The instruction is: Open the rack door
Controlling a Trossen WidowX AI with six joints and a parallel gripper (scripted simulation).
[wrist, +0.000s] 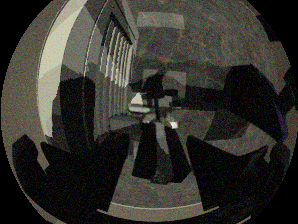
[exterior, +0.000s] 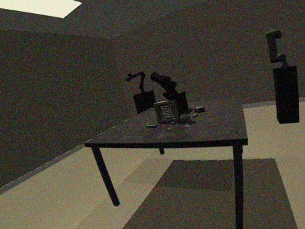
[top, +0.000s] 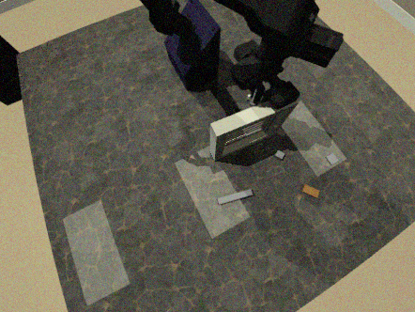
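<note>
From the top, the rack (top: 241, 117) (exterior: 166, 112) (wrist: 117, 55) stands upright on the worktop (top: 155, 263) (exterior: 124, 134), its pale upper edge toward the camera. The arm (top: 286, 19) (exterior: 167, 83) reaches in from the far side, and the dark hand (top: 277, 94) (wrist: 158, 139) is close beside the rack's rear right part; whether they touch, I cannot tell. The door's handle is not distinguishable here. Well apart on the near side lie 1 grey bar (top: 236, 196) (exterior: 151, 126) and 1 orange block (top: 311, 191) (exterior: 169, 129).

From the exterior, the rack's slatted side faces out, with the arm behind it; the hand is lost in the dark.

In the wrist view, the hand is part-way open, released, with nothing gripped. The rack's slats run along the left, beside the fingers. The handle cannot be picked out, nor can its turn be read.

I judge the step in hand to be lining up for the handle, the door apparently not swung wide. The next move calls for setting 1 finger on each side of the upright handle, squeezing, then turning it 90 degrees, without brushing the frame.
</note>
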